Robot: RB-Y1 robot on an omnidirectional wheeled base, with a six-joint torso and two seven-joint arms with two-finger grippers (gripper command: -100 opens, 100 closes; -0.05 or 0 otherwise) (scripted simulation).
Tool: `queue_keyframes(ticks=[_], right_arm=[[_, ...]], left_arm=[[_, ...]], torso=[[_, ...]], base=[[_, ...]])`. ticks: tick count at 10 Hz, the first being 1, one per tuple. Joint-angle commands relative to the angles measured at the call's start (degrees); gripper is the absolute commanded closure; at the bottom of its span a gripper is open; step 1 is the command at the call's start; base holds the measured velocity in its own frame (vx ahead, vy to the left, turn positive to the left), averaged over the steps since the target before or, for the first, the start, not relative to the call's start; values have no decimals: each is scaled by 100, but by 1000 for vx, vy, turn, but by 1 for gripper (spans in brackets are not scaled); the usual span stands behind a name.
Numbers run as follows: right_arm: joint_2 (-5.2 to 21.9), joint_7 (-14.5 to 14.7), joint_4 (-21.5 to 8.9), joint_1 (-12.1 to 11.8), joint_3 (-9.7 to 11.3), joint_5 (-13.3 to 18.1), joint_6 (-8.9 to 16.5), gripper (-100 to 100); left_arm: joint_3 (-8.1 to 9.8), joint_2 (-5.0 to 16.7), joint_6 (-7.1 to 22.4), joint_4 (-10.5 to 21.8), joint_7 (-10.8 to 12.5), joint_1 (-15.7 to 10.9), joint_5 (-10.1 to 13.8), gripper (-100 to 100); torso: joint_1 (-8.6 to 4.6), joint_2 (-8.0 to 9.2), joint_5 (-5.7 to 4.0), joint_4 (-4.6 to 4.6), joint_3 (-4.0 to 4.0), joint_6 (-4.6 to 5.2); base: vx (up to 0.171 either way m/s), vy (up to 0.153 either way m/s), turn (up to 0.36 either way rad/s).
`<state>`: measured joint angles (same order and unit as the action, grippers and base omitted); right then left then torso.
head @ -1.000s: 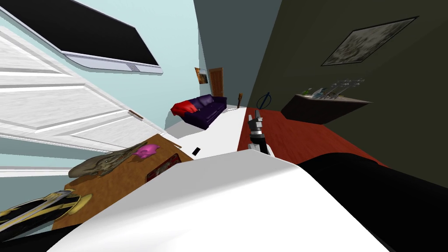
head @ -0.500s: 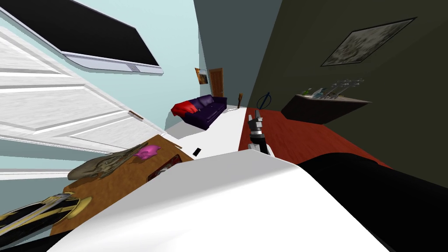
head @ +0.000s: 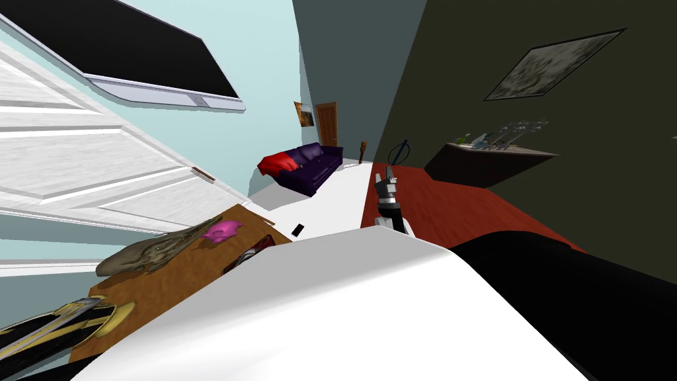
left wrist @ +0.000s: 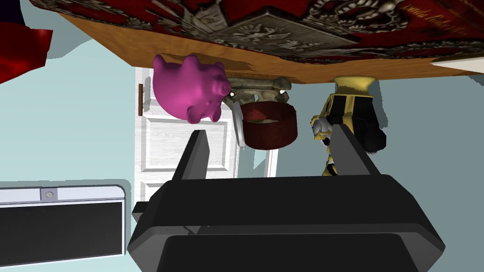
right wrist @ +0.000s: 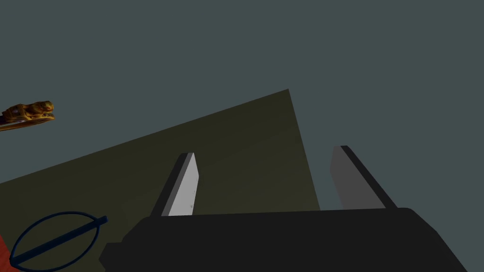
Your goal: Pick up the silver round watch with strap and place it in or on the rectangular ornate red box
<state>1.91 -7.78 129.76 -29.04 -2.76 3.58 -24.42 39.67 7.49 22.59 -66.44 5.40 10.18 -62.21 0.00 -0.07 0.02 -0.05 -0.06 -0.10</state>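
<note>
Since the earlier frame my head camera has shifted slightly, so the bench [head: 178,278] and the things on it sit a little further left in the head view, while the right arm is unchanged. A thin, pale round rim that is the watch [left wrist: 238,126] seen edge-on is in the air above the bench, at the left end effector, with its dark red strap curled in a loop. I cannot tell which way its long axis runs. The loop shows the strap's inner side. A pink pig [left wrist: 189,89] stands close by, a long bone-coloured skull [left wrist: 257,85] lies behind the strap, and a yellow and black vessel [left wrist: 352,118] is on the strap's other side. The ornate red box [left wrist: 283,28], its top covered in grey relief, lies on the bench nearer the left end effector [left wrist: 272,131], whose fingers are spread wide with the watch between them. The right end effector [head: 385,175] is raised over the red floor [head: 449,205], well apart from the bench, fingers also spread, near a blue ring [right wrist: 52,241].
</note>
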Motion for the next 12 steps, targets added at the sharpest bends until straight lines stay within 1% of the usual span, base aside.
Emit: queue_keyframes(ticks=[1, 4, 5, 6, 8, 10, 11, 12], right_arm=[[0, 0, 0, 0, 0, 0, 0, 0], [0, 0, 0, 0, 0, 0, 0, 0], [0, 0, 0, 0, 0, 0, 0, 0], [0, 0, 0, 0, 0, 0, 0, 0], [-1, 0, 0, 1, 1, 0, 0, 0], [-1, 0, 0, 1, 1, 0, 0, 0], [-1, 0, 0, 1, 1, 0, 0, 0], [-1, 0, 0, 1, 1, 0, 0, 0]], left_arm=[[0, 0, 0, 0, 0, 0, 0, -100], [0, 0, 0, 0, 0, 0, 0, -100], [0, 0, 0, 0, 0, 0, 0, 0], [-27, 123, 71, 22, -165, -59, 220, -100], [-80, 369, 213, 66, -495, -176, 659, -100], [-134, 615, 356, 110, -824, -294, 1022, -100], [-161, 737, 427, 132, -989, -353, 1303, -100], [-161, 737, 427, 132, -989, -353, 1318, -100]], torso=[[0, 0, 0, 0, 0, 0], [-3, 3, -1, 1, 2, 0], [-3, 3, -1, 1, 2, 0], [-3, 3, -1, 1, 2, 0], [-20, 16, -5, 3, 9, 1], [-26, 25, -6, 5, 14, 1], [-20, 25, -6, 6, 15, 0], [-21, 23, -5, 5, 14, 1]], base=[[0, 0, 0], [0, 0, 0], [0, 0, 0], [-20, -25, -9], [-47, -64, -11], [-61, -52, -9], [-55, -51, -13], [-41, -48, -4]])
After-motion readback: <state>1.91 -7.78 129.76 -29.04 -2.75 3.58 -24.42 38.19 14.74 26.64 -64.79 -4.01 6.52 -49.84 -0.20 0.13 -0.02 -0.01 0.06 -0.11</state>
